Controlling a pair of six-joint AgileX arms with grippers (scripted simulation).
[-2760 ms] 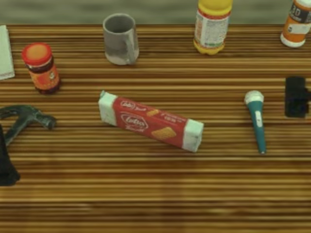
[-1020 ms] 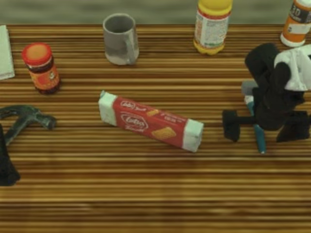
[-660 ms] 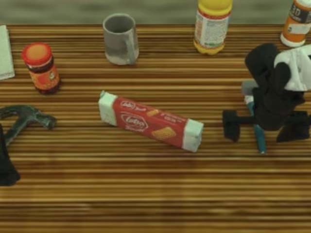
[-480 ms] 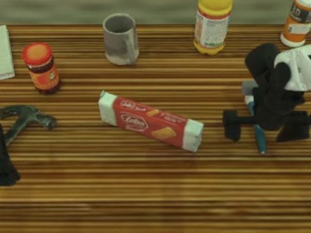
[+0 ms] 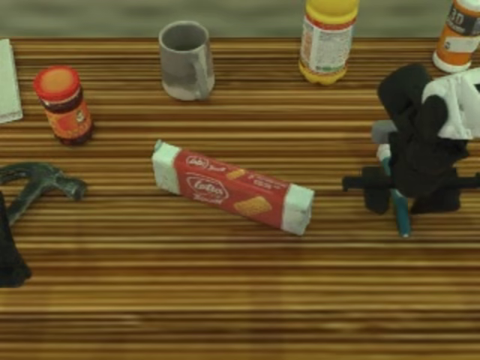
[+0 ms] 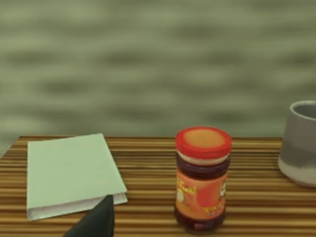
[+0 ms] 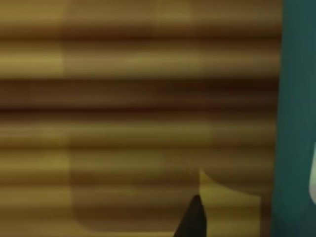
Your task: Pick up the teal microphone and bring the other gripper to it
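The teal microphone (image 5: 402, 217) lies on the wooden table at the right, its thin end toward the front edge. The right arm covers its pale head and part of the handle. My right gripper (image 5: 403, 196) is low over the handle, open, with one black finger on each side and a small gap left. In the right wrist view the teal handle (image 7: 296, 98) fills one edge, apart from a black fingertip (image 7: 195, 217). The other gripper, my left (image 5: 9, 266), is parked at the table's left edge, open, far from the microphone.
A red biscuit pack (image 5: 232, 187) lies mid-table. At the back stand a grey mug (image 5: 185, 60), a yellow bottle (image 5: 328, 37) and an orange-white bottle (image 5: 457, 34). A red-lidded jar (image 5: 64, 105), a hammer (image 5: 37, 184) and a pale book (image 5: 7, 79) are at the left.
The right arm came in from the right edge and settled over the microphone. In the last half second its fingers drew inward toward the handle. The left arm stayed parked.
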